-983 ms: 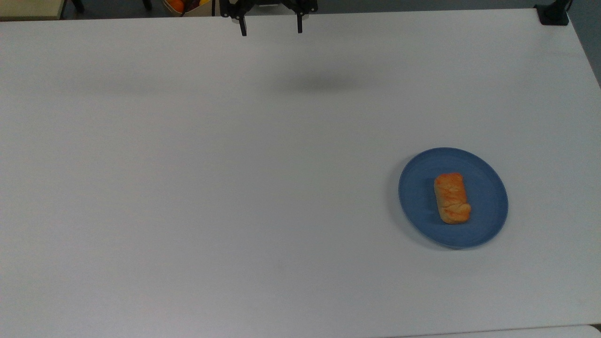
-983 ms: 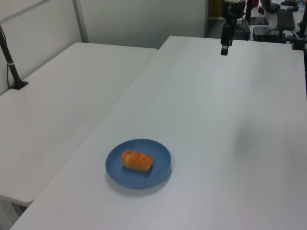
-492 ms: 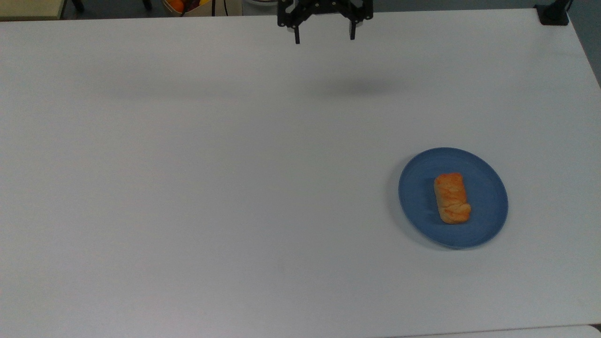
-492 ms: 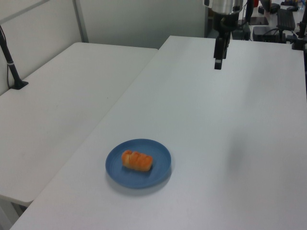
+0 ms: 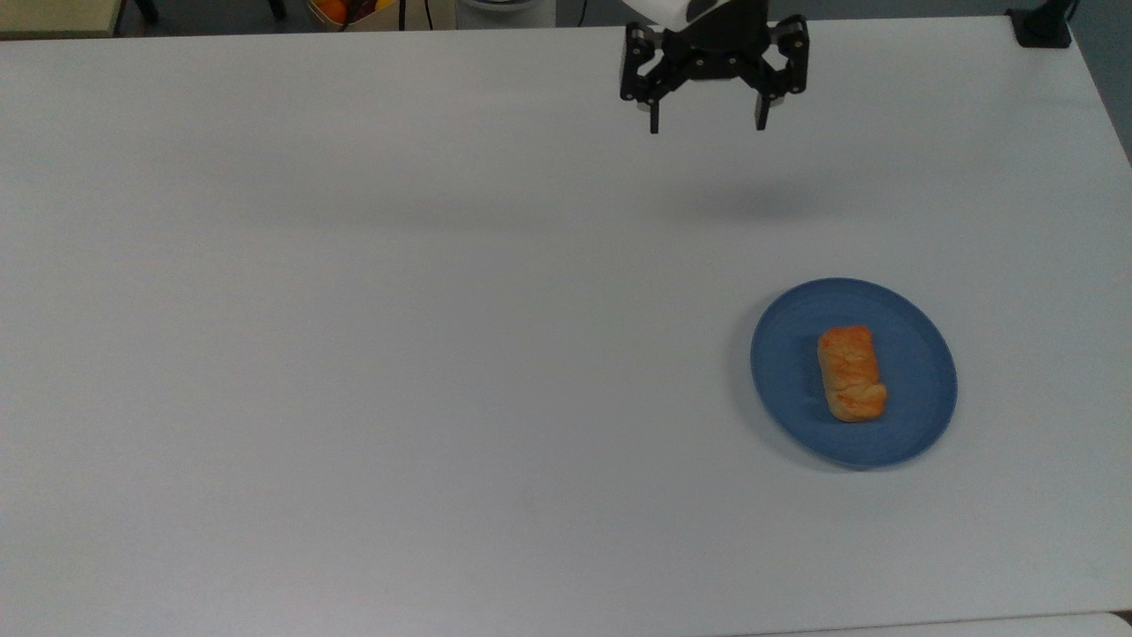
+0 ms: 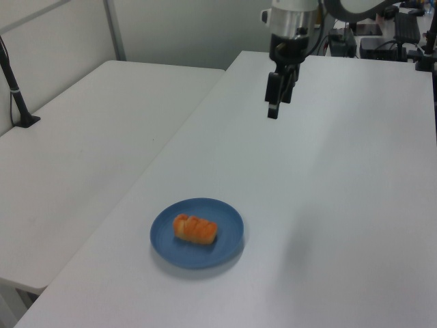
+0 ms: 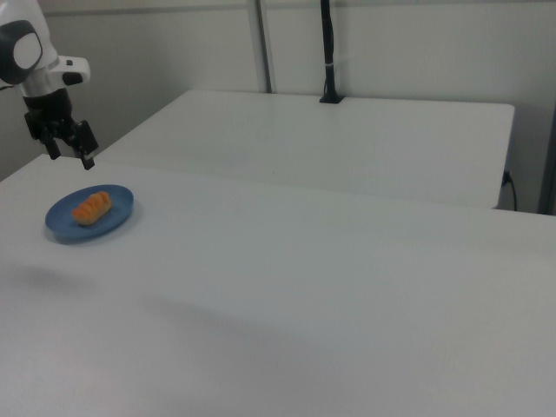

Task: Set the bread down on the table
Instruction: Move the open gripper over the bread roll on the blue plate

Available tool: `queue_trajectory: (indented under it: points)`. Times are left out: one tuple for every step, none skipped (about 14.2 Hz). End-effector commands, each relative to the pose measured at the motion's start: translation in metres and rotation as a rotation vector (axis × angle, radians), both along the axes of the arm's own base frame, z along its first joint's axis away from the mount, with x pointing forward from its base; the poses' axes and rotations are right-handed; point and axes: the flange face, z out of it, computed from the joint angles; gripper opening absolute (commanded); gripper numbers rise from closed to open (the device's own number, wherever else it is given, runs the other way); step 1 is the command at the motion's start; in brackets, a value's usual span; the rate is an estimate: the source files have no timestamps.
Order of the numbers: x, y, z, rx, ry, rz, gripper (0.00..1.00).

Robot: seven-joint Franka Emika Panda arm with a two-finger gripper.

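Observation:
The bread [image 5: 851, 372] [image 6: 195, 229] [image 7: 91, 207], a small golden-orange braided roll, lies in the middle of a round blue plate [image 5: 920, 425] [image 6: 229, 239] [image 7: 61, 228] on the white table [image 5: 398, 354] [image 6: 355, 205] [image 7: 304, 295]. My gripper [image 5: 707, 124] [image 6: 274, 109] [image 7: 71, 157] hangs open above the table near the top view's upper edge, up and to the left of the plate in the top view. Nothing is between its fingers. Its shadow falls on the table just below it in the top view.
A second white table [image 6: 89, 143] [image 7: 347, 139] adjoins along the plate's side. A black post base [image 5: 1044, 26] [image 6: 26, 121] [image 7: 328, 97] stands at a corner. A container with orange items [image 5: 340, 11] sits beyond the table's far edge in the top view.
The open gripper has travelled to the top view's right and downward over the table, coming closer to the plate. The bread and plate have not moved.

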Motion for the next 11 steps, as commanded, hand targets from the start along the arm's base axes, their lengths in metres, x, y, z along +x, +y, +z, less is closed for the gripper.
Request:
queue_trajectory:
  points:
    - [0.019,0.058,-0.022,-0.077,-0.05,-0.01,1.0]
    - [0.021,0.068,-0.028,-0.085,-0.067,-0.016,1.0]
    - [0.023,0.08,-0.039,-0.089,-0.082,-0.027,1.0]
    - [0.025,0.09,-0.045,-0.087,-0.114,-0.039,1.0]
    - [0.029,0.097,-0.053,-0.094,-0.155,-0.052,1.0]
    - [0.033,0.109,-0.068,-0.095,-0.204,-0.063,1.0]
    - [0.036,0.116,-0.077,-0.084,-0.229,-0.065,1.0]
    - [0.04,0.12,-0.084,-0.071,-0.255,-0.067,1.0]
    - [0.047,0.126,-0.098,-0.049,-0.286,-0.077,1.0]
    - [0.051,0.131,-0.103,-0.013,-0.321,-0.092,1.0]
    - [0.053,0.135,-0.11,0.001,-0.332,-0.096,1.0]
